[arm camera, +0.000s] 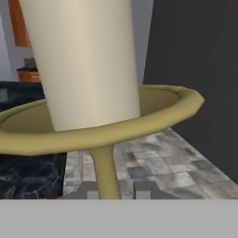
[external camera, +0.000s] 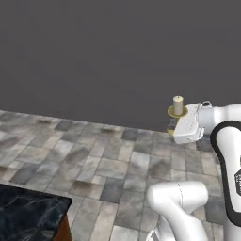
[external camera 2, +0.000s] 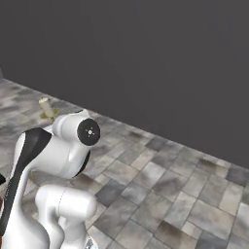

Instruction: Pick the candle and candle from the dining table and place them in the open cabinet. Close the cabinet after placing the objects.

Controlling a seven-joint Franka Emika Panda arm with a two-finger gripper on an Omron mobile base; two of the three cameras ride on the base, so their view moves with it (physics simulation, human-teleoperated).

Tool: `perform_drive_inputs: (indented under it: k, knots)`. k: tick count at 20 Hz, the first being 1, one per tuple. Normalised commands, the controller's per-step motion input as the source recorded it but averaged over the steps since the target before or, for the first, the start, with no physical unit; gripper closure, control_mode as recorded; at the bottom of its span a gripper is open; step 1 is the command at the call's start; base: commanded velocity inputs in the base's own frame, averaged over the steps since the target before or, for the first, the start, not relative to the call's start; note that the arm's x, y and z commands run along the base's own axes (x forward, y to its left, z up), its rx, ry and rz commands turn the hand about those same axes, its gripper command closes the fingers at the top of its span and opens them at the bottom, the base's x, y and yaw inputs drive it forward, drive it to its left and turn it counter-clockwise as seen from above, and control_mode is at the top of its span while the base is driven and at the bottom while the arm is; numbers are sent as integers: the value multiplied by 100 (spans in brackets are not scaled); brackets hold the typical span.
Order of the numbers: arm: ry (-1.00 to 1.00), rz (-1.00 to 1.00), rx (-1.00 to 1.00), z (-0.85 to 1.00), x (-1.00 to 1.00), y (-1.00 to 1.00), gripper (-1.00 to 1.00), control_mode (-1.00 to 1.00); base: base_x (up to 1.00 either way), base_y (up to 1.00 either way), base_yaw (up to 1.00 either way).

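Candle (external camera: pixel 178 105), the short thick one on its wide brass dish, is off the counter (external camera: pixel 28 211) and riding in the air above the tiled floor (external camera: pixel 108 155), upright at the end of the arm. The hand view looks up its slender stem, with the fingers (arm camera: pixel 144 189) pressed against it on either side low down, so they are clamped on the candle. Holding so far below a top-heavy load is the risk: a quick swing or a jolt from the driving base could let the stem pivot or slip, tipping the candle out. The cabinet is not in sight, so the carry probably has some way to go.
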Motion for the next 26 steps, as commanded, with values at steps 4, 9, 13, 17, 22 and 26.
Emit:
perform_drive_inputs:
  k: [4, 9, 13, 17, 22, 26]
  knots:
    - [0, 0, 0, 0, 0, 0, 100, 100, -5, 0, -48]
    - [0, 0, 0, 0, 0, 0, 100, 100, -5, 0, -50]
    - [0, 0, 0, 0, 0, 0, 100, 100, -6, 0, -49]
    - [0, 0, 0, 0, 0, 0, 100, 100, -7, 0, -49]
    - [0, 0, 0, 0, 0, 0, 100, 100, -8, 0, -49]
    - [0, 0, 0, 0, 0, 0, 100, 100, -11, 0, -49]
